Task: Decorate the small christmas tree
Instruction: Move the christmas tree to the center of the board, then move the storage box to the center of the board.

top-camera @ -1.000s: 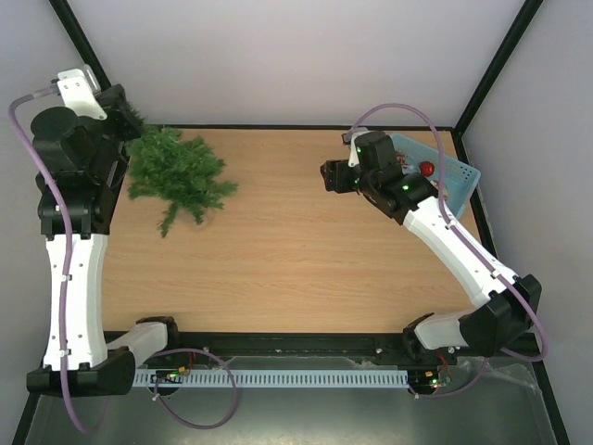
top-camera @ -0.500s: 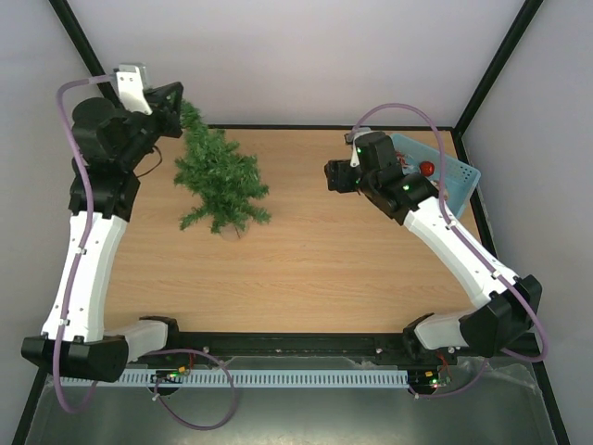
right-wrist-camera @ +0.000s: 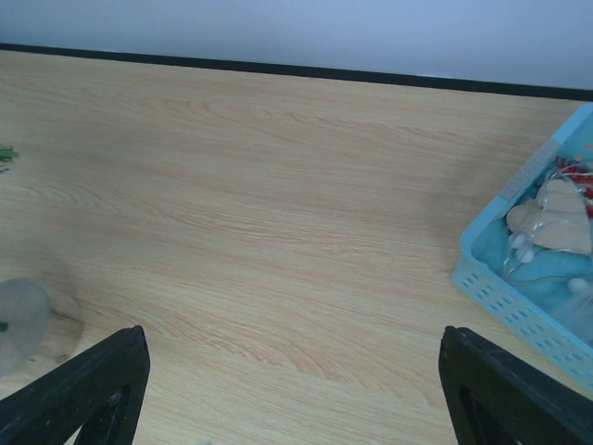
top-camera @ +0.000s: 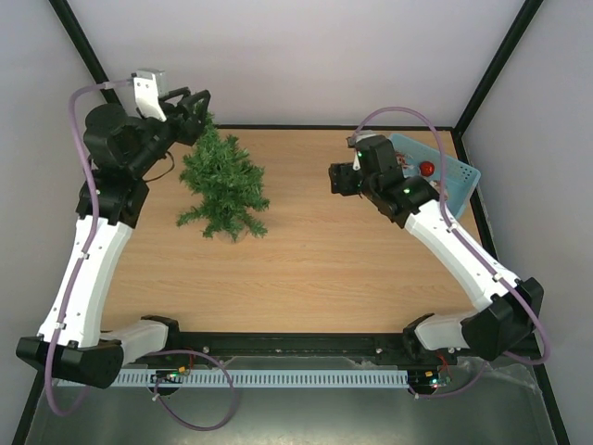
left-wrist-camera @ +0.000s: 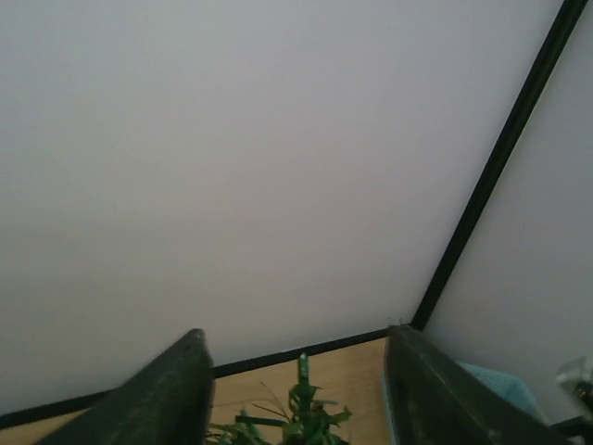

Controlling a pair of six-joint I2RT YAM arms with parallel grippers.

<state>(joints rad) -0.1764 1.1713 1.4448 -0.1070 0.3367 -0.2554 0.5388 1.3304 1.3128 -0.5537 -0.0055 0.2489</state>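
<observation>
The small christmas tree stands upright on the left back part of the wooden table, bushy and dark green. My left gripper hangs at its pointed top. In the left wrist view the tip of the tree rises between the dark fingers of the left gripper, which is open and touches nothing. My right gripper hovers over the table's back, right of the middle, open and empty. In the right wrist view the right gripper has only bare wood between its fingers.
A light blue basket sits at the back right corner, with a red ball and other ornaments in it; the basket also shows at the right of the right wrist view. The tree's round grey base is at that view's left edge.
The tree has swung from lying tilted at the far left to standing upright further right. My left gripper has let go of its top and opened. The right gripper opened slightly wider.
</observation>
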